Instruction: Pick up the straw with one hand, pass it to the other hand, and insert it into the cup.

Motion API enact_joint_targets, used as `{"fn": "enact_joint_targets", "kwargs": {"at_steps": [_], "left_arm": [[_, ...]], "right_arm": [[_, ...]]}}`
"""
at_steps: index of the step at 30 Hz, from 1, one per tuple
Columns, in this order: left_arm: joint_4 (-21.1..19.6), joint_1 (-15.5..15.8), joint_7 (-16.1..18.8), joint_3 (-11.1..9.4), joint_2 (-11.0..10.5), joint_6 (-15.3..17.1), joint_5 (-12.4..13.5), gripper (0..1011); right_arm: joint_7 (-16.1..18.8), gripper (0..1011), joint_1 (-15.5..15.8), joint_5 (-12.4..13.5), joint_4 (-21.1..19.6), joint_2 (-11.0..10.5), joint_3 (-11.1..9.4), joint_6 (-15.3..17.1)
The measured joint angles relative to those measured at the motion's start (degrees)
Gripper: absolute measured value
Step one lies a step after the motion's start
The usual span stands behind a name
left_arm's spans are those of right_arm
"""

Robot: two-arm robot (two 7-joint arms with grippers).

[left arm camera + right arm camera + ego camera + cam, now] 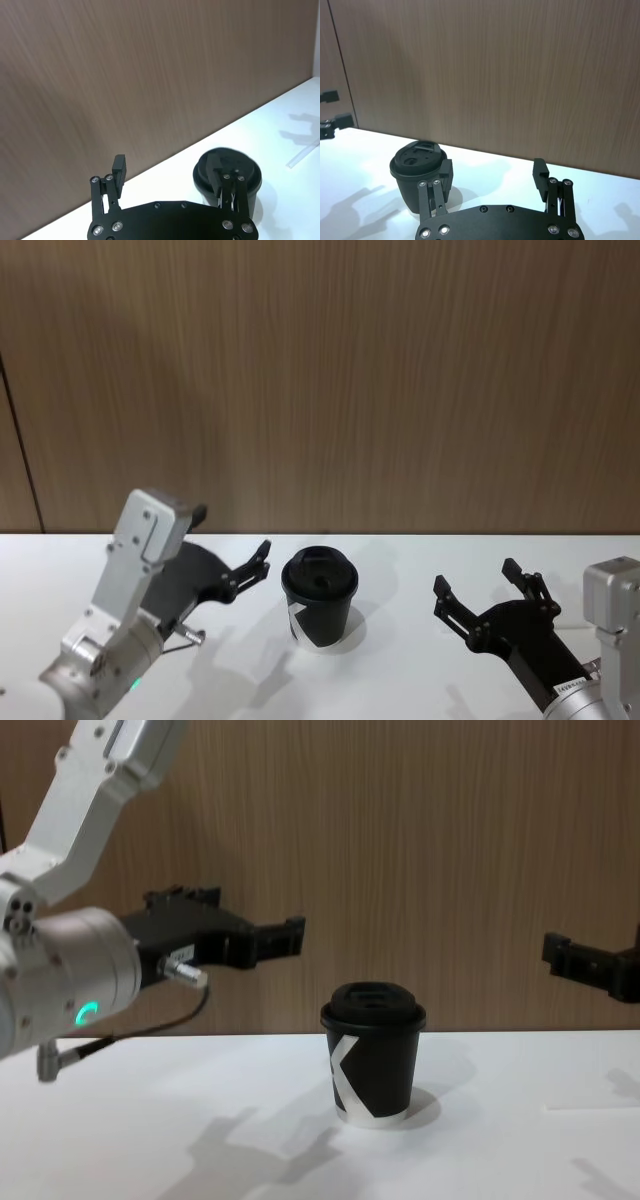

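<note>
Head view: cup (320,598) upright between open pincers (both raised).

Item: cup (372,1055), black paper, lidded, centre of the chest view. Marking: one large white "K" on its side wall, lower left of the body; partly seen in the head view. No other legible text.

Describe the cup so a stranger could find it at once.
On the white table before the wood-panelled wall, look midway between the two raised grippers, left gripper and right gripper. The cup stands upright there: small, black, with a black domed lid and a big white K on its side.
</note>
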State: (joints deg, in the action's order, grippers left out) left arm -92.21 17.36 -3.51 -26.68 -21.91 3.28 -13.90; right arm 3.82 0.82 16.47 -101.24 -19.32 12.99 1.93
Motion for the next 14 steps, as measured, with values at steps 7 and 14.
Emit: {"fn": "enact_joint_targets", "kwargs": {"at_steps": [7,14], "left_arm": [[-0.8,-2.9,2.2,0.5,0.0,-1.9,1.9,1003],[-1.0,-3.7,2.9,0.7,0.0,-2.5,2.4,1003]], "right_arm": [[0.0,1001,0.0,0.0,0.0,0.0,0.0,0.0],[0.0,1001,0.0,0.0,0.0,0.0,0.0,0.0]]}}
